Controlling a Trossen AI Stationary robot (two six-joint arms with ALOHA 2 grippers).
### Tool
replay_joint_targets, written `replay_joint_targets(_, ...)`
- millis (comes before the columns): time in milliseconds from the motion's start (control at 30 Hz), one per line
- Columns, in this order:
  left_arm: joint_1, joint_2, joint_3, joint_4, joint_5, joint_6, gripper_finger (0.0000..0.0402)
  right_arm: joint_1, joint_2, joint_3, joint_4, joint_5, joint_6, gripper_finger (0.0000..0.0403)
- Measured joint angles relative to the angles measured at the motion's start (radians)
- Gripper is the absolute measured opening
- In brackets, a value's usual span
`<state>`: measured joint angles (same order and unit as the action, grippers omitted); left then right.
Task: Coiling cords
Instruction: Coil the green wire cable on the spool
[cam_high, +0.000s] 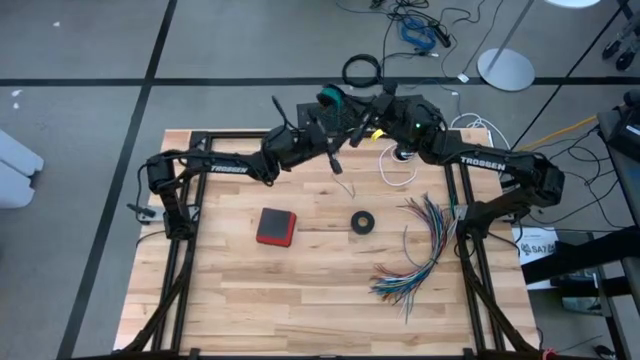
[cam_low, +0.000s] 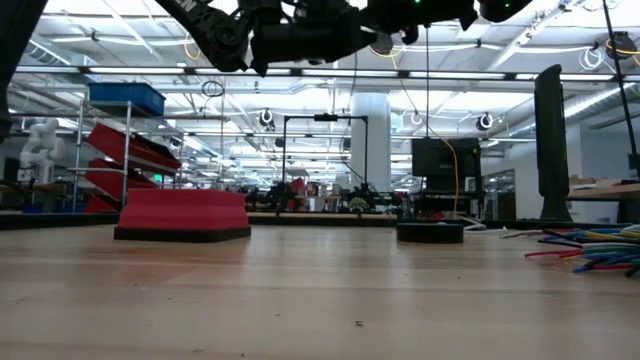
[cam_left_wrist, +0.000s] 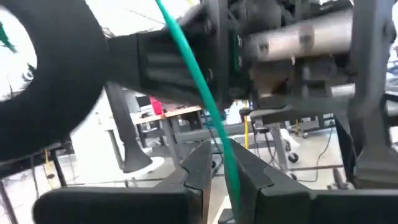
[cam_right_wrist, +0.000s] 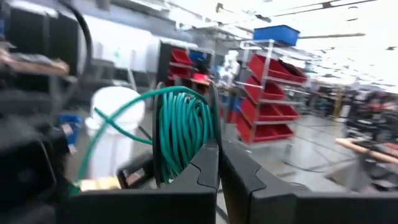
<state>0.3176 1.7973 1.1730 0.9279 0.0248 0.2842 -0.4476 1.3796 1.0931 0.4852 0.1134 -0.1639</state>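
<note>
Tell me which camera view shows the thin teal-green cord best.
The right wrist view: the thin teal-green cord hangs there as a wound coil in the right gripper. The left wrist view shows one strand, the high view a small teal patch, the low view nothing clear.

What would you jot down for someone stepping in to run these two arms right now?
Right gripper: shut on the teal-green cord, holding its wound coil up over the table's far edge.
Left gripper: raised beside it, fingers part open around the same cord's free strand.
White cord: lying loose on the table under the right arm, joined to a small round piece.
Done: most of the green cord looks wound.
Left: probably finishing the green tail, then coiling the white cord.
</note>
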Motion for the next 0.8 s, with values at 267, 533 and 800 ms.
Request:
replay_joint_targets(267, 0.000, 0.002, -0.007, 0.031, 0.001, 0.111, 0.0049, -0.025, 0.000, 0.000, 0.021, -0.130, 0.136, 0.0000)
replay_joint_targets(533, 0.017, 0.002, -0.006, -0.080, 0.003, 0.183, 0.0049, -0.043, 0.000, 0.000, 0.046, -0.316, 0.256, 0.0000)
replay_joint_targets(800, 0.078, 0.002, -0.006, -0.242, -0.004, 0.141, 0.0049, -0.043, -0.019, 0.000, -0.005, -0.356, 0.259, 0.0000)
